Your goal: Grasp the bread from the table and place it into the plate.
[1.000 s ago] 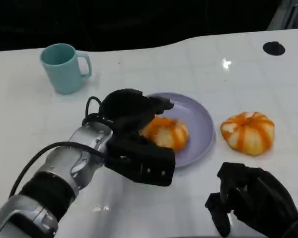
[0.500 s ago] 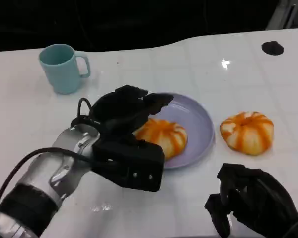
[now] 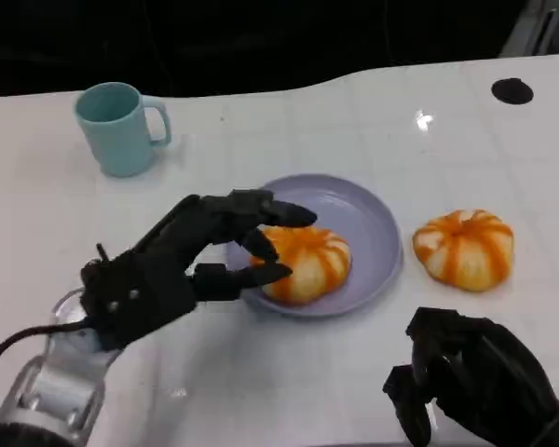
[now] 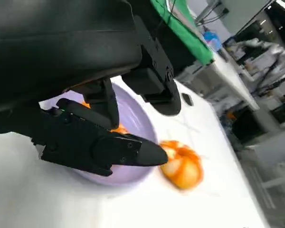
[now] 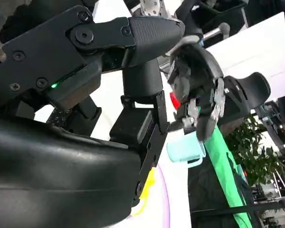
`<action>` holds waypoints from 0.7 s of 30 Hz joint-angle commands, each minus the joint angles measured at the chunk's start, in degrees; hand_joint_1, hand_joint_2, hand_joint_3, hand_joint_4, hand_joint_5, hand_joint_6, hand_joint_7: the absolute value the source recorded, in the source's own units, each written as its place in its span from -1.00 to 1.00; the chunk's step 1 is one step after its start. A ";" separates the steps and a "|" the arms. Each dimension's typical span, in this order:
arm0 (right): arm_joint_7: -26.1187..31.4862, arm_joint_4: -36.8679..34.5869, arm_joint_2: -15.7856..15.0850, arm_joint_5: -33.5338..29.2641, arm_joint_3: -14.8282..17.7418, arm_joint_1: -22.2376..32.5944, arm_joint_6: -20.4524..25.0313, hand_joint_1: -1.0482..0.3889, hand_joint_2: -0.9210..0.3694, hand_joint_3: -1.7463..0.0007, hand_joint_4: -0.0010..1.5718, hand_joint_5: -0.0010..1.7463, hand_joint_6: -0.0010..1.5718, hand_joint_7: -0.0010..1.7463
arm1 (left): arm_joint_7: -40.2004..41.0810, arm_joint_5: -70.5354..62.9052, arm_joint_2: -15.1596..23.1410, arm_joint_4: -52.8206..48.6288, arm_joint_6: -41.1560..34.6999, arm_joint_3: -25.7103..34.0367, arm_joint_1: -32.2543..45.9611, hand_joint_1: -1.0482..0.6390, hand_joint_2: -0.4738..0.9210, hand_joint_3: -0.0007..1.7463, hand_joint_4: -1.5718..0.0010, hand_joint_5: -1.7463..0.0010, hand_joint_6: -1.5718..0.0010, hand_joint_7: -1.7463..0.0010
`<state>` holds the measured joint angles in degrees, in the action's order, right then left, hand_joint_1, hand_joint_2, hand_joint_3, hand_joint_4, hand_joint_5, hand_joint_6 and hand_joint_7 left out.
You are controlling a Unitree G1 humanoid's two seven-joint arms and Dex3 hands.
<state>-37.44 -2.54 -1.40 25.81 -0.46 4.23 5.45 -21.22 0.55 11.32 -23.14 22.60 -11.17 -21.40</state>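
An orange-striped bread [image 3: 305, 262] lies on the lilac plate [image 3: 374, 217], left of its middle. My left hand [image 3: 182, 263] hovers at the plate's near-left rim with its fingers [image 3: 261, 210] spread and holding nothing; the tips reach the bread's left side, touching or just above it. The left wrist view has these fingers [image 4: 109, 148] over the plate [image 4: 135, 124]. A second striped bread [image 3: 464, 247] sits on the table right of the plate. My right hand [image 3: 472, 384] stays at the near right, empty, fingers apart.
A teal mug [image 3: 119, 126] stands at the far left, handle to the right. A small black hole [image 3: 512, 90] marks the table's far right corner. White tabletop [image 3: 289, 121] lies between mug and plate. The table's far edge borders darkness.
My left hand has let go of the bread, partly closed, and drawn back toward the near left. The bread now lies mostly uncovered on the plate. The right hand has not moved.
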 commanded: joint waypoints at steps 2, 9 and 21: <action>0.46 1.29 -0.50 0.31 0.13 0.54 0.14 -0.85 -0.66 0.51 0.54 0.77 0.34 0.58 | -2.89 7.32 -1.14 7.02 -1.46 3.54 7.57 -0.41 1.00 -0.58 0.47 -0.96 0.46 -0.63; 0.66 1.67 -0.57 0.59 0.14 0.55 0.66 -0.84 -0.67 0.53 0.55 0.76 0.35 0.58 | -4.10 18.28 -4.29 20.04 -14.59 5.66 18.17 -0.44 1.00 -0.52 0.27 -1.00 0.43 -0.93; 0.71 2.08 -0.69 0.29 0.11 0.38 0.74 -0.85 -0.67 0.51 0.57 0.74 0.35 0.59 | -4.23 31.72 -7.83 33.26 -31.70 6.69 31.58 -0.41 1.00 -0.54 0.02 -1.00 0.30 -1.00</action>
<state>-36.99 -1.32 -1.42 25.83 -0.65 4.60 6.29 -25.30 30.76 3.59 8.09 -6.99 -4.88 8.44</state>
